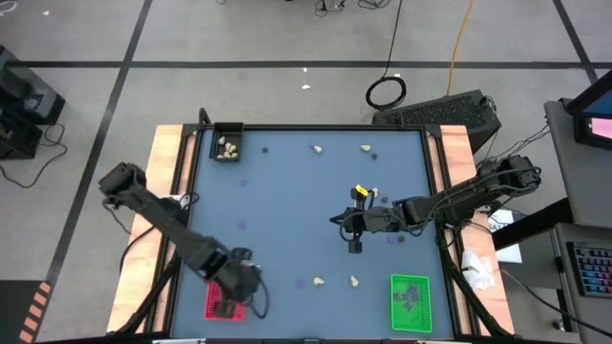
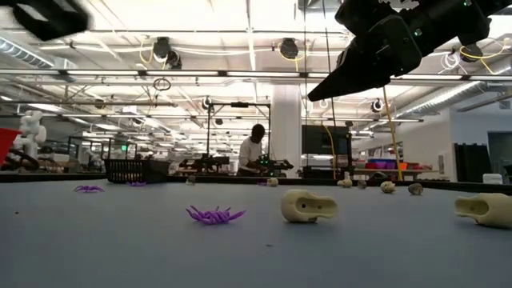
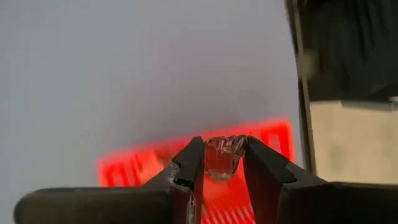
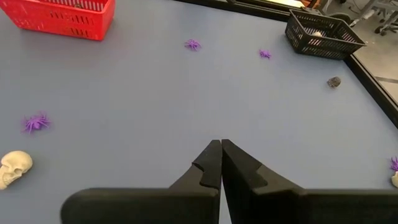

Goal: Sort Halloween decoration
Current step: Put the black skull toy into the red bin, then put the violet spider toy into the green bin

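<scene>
Left hand (image 3: 222, 171) pinches a glossy, lumpy trinket (image 3: 221, 155).

Beyond your table (image 2: 96, 240) stands a white pillar (image 2: 285, 128), the room's middle mark. Just left of it a person (image 2: 253, 150) works at a bench. Above the pillar run ceiling light strips and pipes; right of it stand dark cabinets (image 2: 472, 164).

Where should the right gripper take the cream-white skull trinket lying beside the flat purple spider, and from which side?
Probably from straight above, with the fingers across the rounded cranium of the cream-white skull trinket. It lies low on its side on the blue-grey table, so a level approach would likely scrape the surface. The right gripper is shut and would need to open first.
</scene>
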Action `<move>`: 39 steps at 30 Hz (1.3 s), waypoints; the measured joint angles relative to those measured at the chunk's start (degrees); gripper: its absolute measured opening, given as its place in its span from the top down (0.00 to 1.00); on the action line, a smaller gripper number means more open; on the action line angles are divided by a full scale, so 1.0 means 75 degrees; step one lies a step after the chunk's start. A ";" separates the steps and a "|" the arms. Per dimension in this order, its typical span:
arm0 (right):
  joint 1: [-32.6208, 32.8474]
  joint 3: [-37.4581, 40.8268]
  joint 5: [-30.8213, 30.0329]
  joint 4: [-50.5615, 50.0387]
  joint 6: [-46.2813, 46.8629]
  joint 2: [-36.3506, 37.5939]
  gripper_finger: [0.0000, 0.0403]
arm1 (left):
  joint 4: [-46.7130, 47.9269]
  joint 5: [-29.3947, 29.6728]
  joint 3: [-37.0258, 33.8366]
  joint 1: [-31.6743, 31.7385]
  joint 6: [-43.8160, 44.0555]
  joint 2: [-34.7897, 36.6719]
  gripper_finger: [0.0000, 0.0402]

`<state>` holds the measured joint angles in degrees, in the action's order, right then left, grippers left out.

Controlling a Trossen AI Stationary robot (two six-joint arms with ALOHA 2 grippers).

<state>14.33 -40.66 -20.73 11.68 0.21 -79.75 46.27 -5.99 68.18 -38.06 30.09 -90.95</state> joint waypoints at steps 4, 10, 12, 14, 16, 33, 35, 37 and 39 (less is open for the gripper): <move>0.0000 0.0000 0.0000 0.0003 0.0003 0.0000 1.00 | 0.0479 -0.0001 -0.0254 -0.0693 0.1107 0.0022 0.79; 0.0000 0.0000 0.0003 0.0005 0.0026 0.0000 1.00 | -0.0496 0.0240 -0.1347 -0.1038 0.1726 0.0019 0.79; 0.0000 0.0000 0.0003 0.0003 0.0028 0.0000 1.00 | -0.1054 0.0324 -0.1710 -0.1001 0.1679 0.0019 0.79; 0.0000 0.0000 0.0003 0.0004 0.0033 0.0000 1.00 | -0.1531 0.0325 -0.2110 -0.0903 0.1690 0.0019 0.79; 0.0000 0.0000 0.0006 0.0003 0.0086 0.0000 1.00 | -0.1700 0.0313 -0.2393 -0.0831 0.1728 0.0014 0.79; 0.0008 0.0000 0.0010 0.0047 0.0282 0.0000 0.99 | 0.0233 -0.0191 -0.0933 -0.0822 0.1759 0.0049 0.63; 0.0041 0.0000 0.0009 0.0044 0.0286 0.0000 0.97 | 0.0424 -0.0114 -0.0771 -0.0822 0.1742 0.0106 0.62; 0.0089 0.0000 0.0009 0.0044 0.0290 0.0000 0.94 | 0.0528 -0.0078 -0.0734 -0.0805 0.1739 0.0121 0.61; 0.0170 0.0000 0.0006 0.0044 0.0335 0.0000 0.91 | 0.0536 -0.0034 -0.0734 -0.0782 0.1663 0.0119 0.61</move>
<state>15.60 -40.66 -20.69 12.01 2.72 -79.75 50.29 -6.24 62.67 -43.93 42.56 -90.06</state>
